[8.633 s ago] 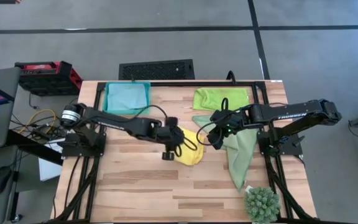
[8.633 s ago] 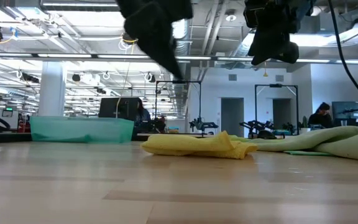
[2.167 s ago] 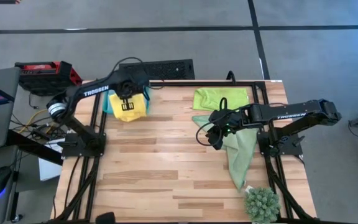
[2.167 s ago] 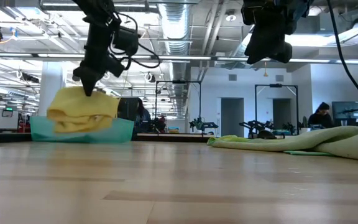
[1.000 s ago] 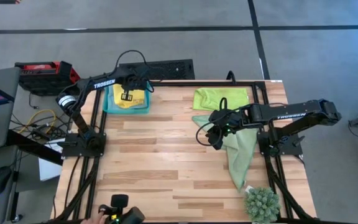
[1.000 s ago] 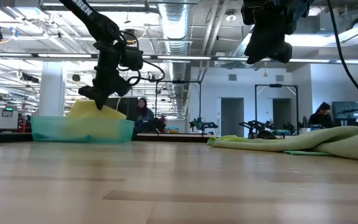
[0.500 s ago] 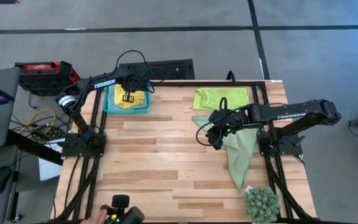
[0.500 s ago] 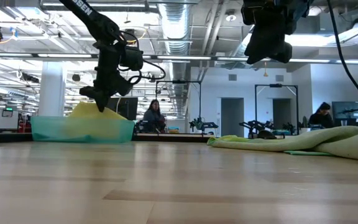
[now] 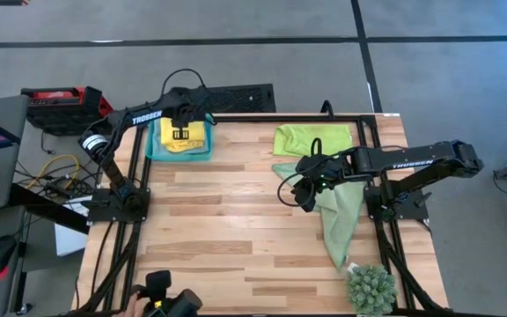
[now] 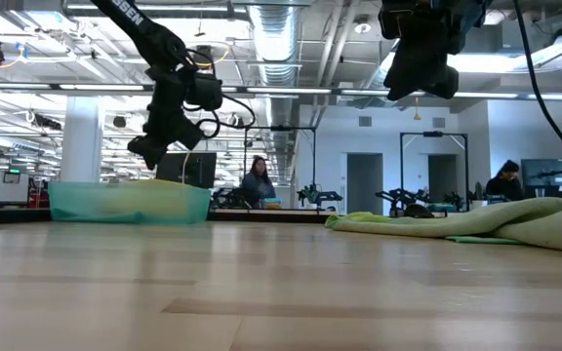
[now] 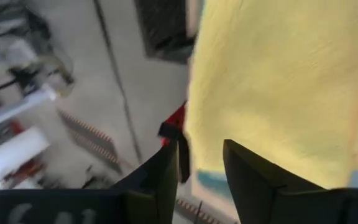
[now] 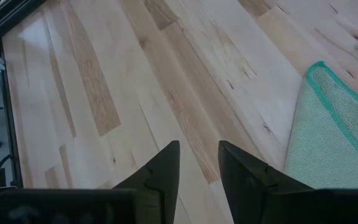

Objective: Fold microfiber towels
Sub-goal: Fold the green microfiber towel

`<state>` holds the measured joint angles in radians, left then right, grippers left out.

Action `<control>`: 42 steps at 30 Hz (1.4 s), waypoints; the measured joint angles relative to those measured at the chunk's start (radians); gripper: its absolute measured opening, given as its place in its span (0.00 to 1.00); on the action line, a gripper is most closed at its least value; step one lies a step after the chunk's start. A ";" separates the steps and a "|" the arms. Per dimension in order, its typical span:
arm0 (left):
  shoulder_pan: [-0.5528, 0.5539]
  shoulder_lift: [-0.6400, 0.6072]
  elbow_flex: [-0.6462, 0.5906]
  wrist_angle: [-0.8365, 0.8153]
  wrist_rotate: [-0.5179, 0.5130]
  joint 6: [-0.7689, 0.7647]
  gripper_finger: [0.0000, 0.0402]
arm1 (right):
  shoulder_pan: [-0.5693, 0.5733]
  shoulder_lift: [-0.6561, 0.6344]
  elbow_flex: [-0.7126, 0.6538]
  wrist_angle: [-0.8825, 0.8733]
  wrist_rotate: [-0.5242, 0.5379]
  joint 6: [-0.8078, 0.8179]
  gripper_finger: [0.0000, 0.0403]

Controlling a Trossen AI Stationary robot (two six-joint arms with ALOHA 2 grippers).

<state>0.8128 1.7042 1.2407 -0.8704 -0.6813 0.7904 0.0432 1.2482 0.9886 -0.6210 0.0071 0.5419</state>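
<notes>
We see left gripper (image 9: 180, 134) above teal tray (image 9: 156, 151), fingers parted, empty; yellow towel (image 9: 186, 138) lies in tray. Right gripper (image 9: 302, 195) hovers open beside sage green towel (image 9: 340, 216). We advise vertical lift, so fingers clear cloth without snagging.

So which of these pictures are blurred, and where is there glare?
Left wrist view: the yellow towel and the floor behind it are smeared by blur. Right wrist view: sharp, with a pale sheen on the table. Low view: bright ceiling lights leave the left gripper and the right one as dark shapes.
</notes>
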 joint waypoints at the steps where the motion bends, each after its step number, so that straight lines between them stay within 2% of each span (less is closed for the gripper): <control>1: -0.001 0.000 0.001 -0.003 -0.027 -0.010 0.31 | 0.000 0.000 0.000 0.000 0.000 0.000 0.33; 4: -0.001 -0.004 0.033 -0.023 -0.040 -0.073 0.32 | 0.000 0.000 0.000 0.000 0.000 0.000 0.33; 7: -0.019 -0.020 0.116 -0.105 0.022 -0.166 0.32 | 0.000 0.000 0.000 -0.004 0.000 0.000 0.33; 9: -0.047 -0.027 0.191 -0.176 0.113 -0.235 0.32 | -0.003 -0.007 0.000 -0.014 0.000 0.011 0.33; 13: -0.113 -0.028 0.334 -0.271 0.367 -0.397 0.32 | -0.031 -0.023 0.000 -0.067 -0.004 0.056 0.33; 17: -0.211 -0.029 0.379 -0.224 0.666 -0.473 0.32 | -0.071 -0.029 0.000 -0.169 -0.003 0.094 0.33; 20: -0.305 -0.021 0.372 -0.131 0.777 -0.465 0.32 | -0.093 -0.043 0.000 -0.214 -0.003 0.094 0.33; 27: -0.510 -0.015 0.259 0.240 0.752 -0.430 0.32 | -0.098 -0.115 0.000 -0.239 -0.003 0.088 0.33; 31: -0.574 0.004 0.214 0.369 0.712 -0.443 0.32 | -0.097 -0.159 0.000 -0.249 -0.006 0.086 0.33; 37: -0.585 0.095 0.208 0.363 0.715 -0.656 0.32 | -0.106 -0.171 -0.001 -0.325 -0.004 0.111 0.33; 42: -0.600 0.121 0.208 0.371 0.728 -0.768 0.32 | -0.133 -0.083 -0.005 -0.370 -0.001 0.138 0.33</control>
<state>0.2124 1.8256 1.4484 -0.4991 0.0463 0.0228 -0.0893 1.1655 0.9834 -0.9915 0.0058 0.6804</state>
